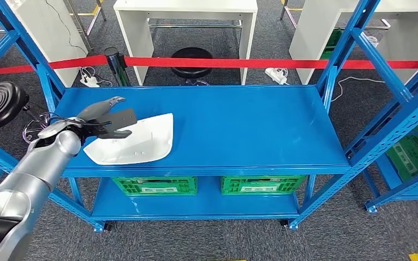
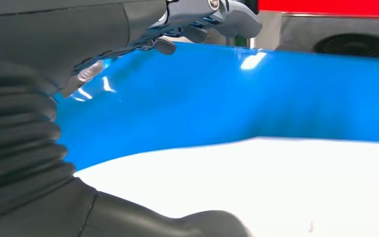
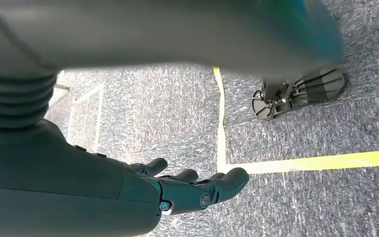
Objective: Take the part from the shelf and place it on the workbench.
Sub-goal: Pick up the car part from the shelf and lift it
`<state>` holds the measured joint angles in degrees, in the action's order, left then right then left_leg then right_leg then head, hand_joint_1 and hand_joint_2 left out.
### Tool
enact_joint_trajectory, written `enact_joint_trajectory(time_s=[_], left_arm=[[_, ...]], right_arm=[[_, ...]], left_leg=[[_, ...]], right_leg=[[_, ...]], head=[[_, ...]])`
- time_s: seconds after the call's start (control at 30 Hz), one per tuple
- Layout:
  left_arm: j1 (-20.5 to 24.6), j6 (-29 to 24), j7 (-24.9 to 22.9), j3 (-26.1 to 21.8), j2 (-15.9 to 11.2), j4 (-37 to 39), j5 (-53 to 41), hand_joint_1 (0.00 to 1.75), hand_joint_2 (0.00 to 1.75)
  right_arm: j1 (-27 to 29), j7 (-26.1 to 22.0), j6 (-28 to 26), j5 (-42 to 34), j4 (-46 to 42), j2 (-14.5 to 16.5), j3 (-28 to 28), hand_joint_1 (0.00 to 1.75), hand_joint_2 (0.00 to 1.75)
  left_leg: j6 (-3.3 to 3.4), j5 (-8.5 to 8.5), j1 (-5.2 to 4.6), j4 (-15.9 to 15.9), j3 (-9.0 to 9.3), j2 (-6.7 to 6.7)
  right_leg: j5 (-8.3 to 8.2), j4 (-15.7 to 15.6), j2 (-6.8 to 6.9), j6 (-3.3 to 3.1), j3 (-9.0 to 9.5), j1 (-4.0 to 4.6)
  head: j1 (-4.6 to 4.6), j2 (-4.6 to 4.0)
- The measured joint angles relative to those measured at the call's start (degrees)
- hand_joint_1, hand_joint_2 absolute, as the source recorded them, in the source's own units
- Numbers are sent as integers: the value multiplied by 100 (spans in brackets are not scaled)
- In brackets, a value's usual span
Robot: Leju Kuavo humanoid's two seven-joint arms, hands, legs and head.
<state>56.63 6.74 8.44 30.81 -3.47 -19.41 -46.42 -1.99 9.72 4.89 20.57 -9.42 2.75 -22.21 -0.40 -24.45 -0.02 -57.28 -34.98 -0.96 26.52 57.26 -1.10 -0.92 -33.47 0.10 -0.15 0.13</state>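
Left hand (image 1: 106,117) is spread over the white part (image 1: 136,142) edge on the shelf (image 1: 239,125), holding nothing; the thin, flat shell may slide off the shelf's front lip if nudged.

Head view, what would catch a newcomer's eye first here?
The white part lying at the left front of the blue shelf, with the robot's left hand over its left edge, fingers apart. Next, the red barrier tape stretched across behind the shelf. Beneath the top level, two green crates sit side by side.
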Motion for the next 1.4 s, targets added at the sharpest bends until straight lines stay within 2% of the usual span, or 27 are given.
enact_joint_trajectory(time_s=[0.13, 0.23, 0.43, 0.67, 0.8, 1.4], left_arm=[[-187, -290, -275, 272, 79, 41, -174, 0, 175], [-289, -261, -459, 415, 126, 103, -232, 0, 175], [-405, 215, -934, 559, 232, 273, -272, 0, 175], [-324, 760, -1363, 660, 283, 383, -265, 3, 175], [-269, 1029, -1451, 654, 270, 422, -78, 172, 175], [-350, 1027, -1110, 471, 146, 504, 180, 175, 175]], right_arm=[[-2, -31, 17, 50, 0, 0, 0, 0, 0], [-3, -42, 20, 90, 0, 0, 1, 0, 0], [-7, 14, 25, 182, 0, 0, 0, 0, 0], [-15, -2, 109, 258, 0, 0, 0, 0, 0], [-17, -45, 118, 294, 0, 0, 0, 0, 0], [-28, -47, 125, 369, 0, 1, 0, 0, 0]], left_leg=[[0, 0, -1, 0, -1, 0], [0, 0, -1, 0, -1, 0], [-7, -5, -1, 5, -1, -2], [-8, -6, -14, 34, 18, -10], [-13, -11, -18, 55, 38, -13], [-49, -48, -18, 90, 153, -15]], right_leg=[[0, 0, 0, 0, 0, 0], [0, 0, 0, 0, -1, -1], [7, -1, 1, 1, -2, -2], [16, -6, 8, 7, 5, -13], [29, -14, 10, 3, 20, -23], [80, -16, 14, -27, 118, -19]], head=[[1, 1], [1, 0], [0, 0], [0, 1], [0, 1], [-1, 1]])
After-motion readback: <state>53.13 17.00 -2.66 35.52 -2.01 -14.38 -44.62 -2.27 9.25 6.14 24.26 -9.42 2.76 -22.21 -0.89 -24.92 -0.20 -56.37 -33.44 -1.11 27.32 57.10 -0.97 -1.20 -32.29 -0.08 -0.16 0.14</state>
